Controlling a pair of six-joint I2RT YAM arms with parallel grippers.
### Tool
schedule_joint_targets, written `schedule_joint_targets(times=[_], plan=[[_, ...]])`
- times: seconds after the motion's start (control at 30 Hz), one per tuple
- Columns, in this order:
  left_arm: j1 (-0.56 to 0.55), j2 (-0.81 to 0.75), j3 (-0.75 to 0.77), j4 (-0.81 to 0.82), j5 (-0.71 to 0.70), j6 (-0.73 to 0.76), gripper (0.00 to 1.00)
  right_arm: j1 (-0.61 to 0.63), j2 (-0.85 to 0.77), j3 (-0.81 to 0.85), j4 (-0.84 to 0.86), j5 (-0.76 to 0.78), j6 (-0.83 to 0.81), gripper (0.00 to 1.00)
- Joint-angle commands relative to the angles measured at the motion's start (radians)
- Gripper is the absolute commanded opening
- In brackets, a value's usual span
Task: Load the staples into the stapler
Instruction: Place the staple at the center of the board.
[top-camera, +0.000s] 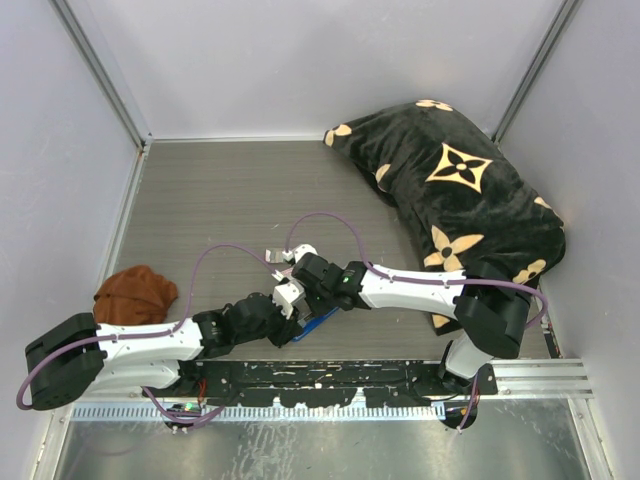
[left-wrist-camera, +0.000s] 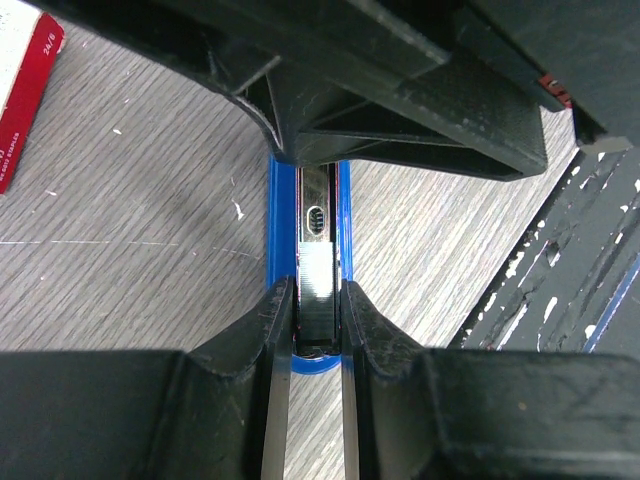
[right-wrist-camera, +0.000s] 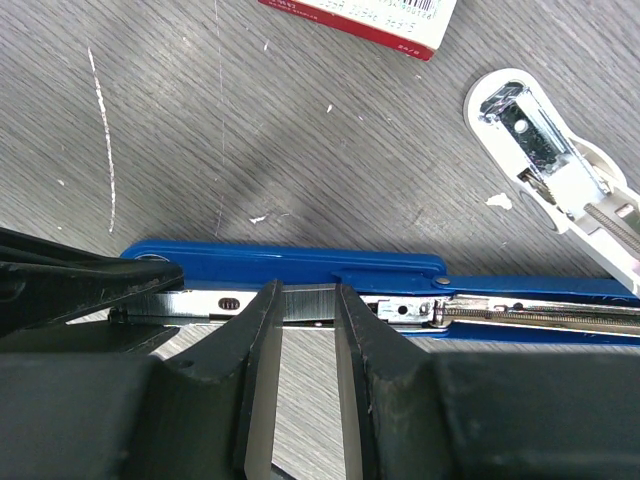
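Right gripper (right-wrist-camera: 308, 306) narrowly pinches the staples (right-wrist-camera: 308, 292), seated inside the stapler (right-wrist-camera: 300, 268); left gripper (left-wrist-camera: 318, 300), nearly closed, clamps its left end.

Staples (right-wrist-camera: 308, 304) in stapler (right-wrist-camera: 290, 268) channel, box (right-wrist-camera: 370, 18) behind it, cushion (top-camera: 460, 190) far right, cloth (top-camera: 135, 293) left

Your two arms meet at the near middle of the table, where the left gripper (top-camera: 287, 325) and right gripper (top-camera: 303, 306) crowd together over the blue stapler (top-camera: 320, 320). A brown cloth (top-camera: 135, 295) lies far left, and a black patterned pillow (top-camera: 455, 195) sits back right.
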Motion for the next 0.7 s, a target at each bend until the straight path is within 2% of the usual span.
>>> schedule_joint_targets(times=[0.0, 0.17, 0.27, 0.3, 0.33, 0.37, 0.43, 0.53, 0.67], plan=[[-0.006, -0.008, 0.025, 0.021, 0.011, 0.018, 0.12, 0.006, -0.026, 0.007, 0.095, -0.01, 0.029, 0.14], [-0.005, -0.019, 0.022, 0.011, -0.003, 0.01, 0.15, 0.006, -0.074, 0.005, 0.08, 0.008, 0.056, 0.14], [-0.004, -0.059, 0.008, 0.002, -0.022, -0.013, 0.3, 0.005, -0.125, 0.002, 0.062, 0.028, 0.08, 0.14], [-0.003, -0.082, 0.004, -0.007, -0.03, -0.024, 0.38, 0.003, -0.143, -0.001, 0.056, 0.03, 0.088, 0.14], [-0.004, -0.114, -0.001, -0.021, -0.04, -0.036, 0.5, -0.001, -0.167, -0.004, 0.052, 0.028, 0.095, 0.14], [-0.003, -0.162, -0.005, -0.039, -0.055, -0.048, 0.58, -0.005, -0.184, -0.007, 0.049, 0.023, 0.101, 0.14], [-0.003, -0.245, -0.004, -0.091, -0.079, -0.076, 0.65, -0.016, -0.215, -0.014, 0.04, 0.014, 0.113, 0.14], [-0.001, -0.382, -0.003, -0.178, -0.137, -0.131, 0.7, -0.035, -0.237, -0.021, 0.027, -0.003, 0.123, 0.14], [0.034, -0.483, 0.018, -0.298, -0.149, -0.209, 0.7, -0.039, -0.242, -0.051, 0.023, 0.008, 0.147, 0.14]])
